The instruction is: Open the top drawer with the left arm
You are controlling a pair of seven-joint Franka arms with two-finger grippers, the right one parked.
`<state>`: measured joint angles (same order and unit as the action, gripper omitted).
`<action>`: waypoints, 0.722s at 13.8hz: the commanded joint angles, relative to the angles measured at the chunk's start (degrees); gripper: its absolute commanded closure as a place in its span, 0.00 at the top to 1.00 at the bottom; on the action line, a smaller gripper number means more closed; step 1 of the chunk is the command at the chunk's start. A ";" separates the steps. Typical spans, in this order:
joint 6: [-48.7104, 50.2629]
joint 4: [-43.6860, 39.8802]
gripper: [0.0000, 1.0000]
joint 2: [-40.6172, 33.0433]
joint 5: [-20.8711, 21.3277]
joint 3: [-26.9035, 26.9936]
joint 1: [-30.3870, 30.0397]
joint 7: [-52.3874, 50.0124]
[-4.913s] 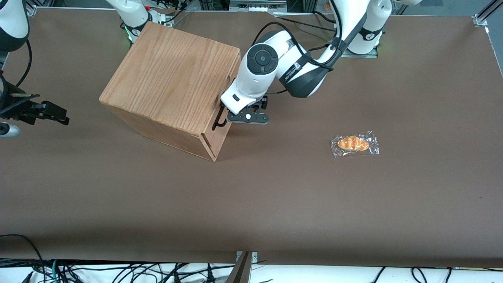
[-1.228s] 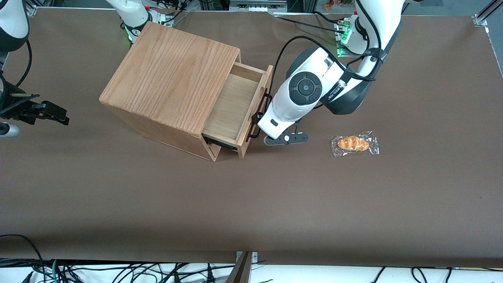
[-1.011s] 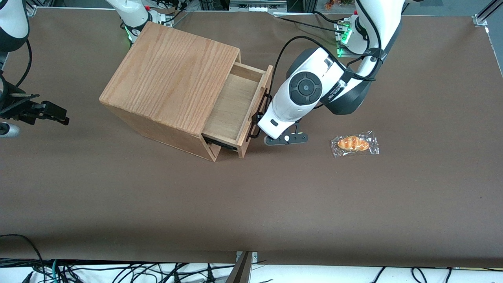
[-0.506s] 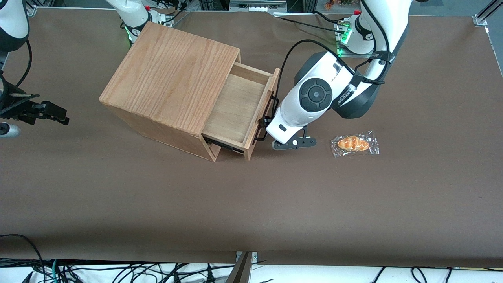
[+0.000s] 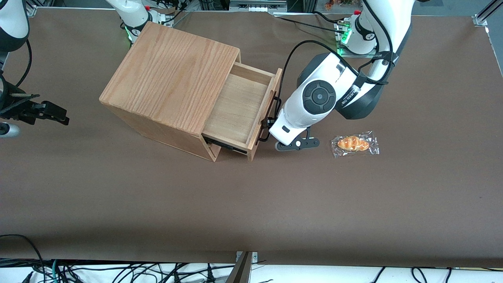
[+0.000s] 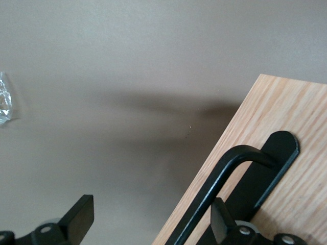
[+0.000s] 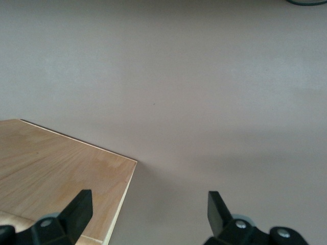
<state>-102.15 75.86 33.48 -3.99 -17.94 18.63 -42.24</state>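
The top drawer [image 5: 235, 106] stands pulled well out of the oak-grain cabinet [image 5: 173, 74], and its light-wood inside shows bare. Its thin black wire handle [image 5: 272, 118] runs across the drawer front [image 6: 286, 153]. The left arm [image 5: 318, 98] reaches down in front of the drawer, with its gripper [image 5: 272, 131] at the handle. In the left wrist view the gripper [image 6: 152, 222] is open, fingers wide apart. The handle bar [image 6: 214, 189] passes between them, close to one finger [image 6: 222, 224] that sits between the bar and the drawer front. The other finger [image 6: 82, 219] hangs over the brown table.
A wrapped bread roll [image 5: 355, 144] lies on the brown table [image 5: 275, 204] beside the gripper, toward the working arm's end; its plastic edge [image 6: 4, 97] shows in the left wrist view. The cabinet's back [image 7: 56, 163] shows in the right wrist view.
The drawer, shut 4.9 s ago, has slid out of the cabinet, a little further in the last second. The gripper has moved with the handle toward the bread roll.
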 commanded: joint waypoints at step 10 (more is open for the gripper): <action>6.86 0.34 1.00 -5.53 1.62 -0.08 -2.01 1.37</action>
<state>-97.30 75.83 29.59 -3.90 -17.82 17.63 -42.07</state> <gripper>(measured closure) 0.000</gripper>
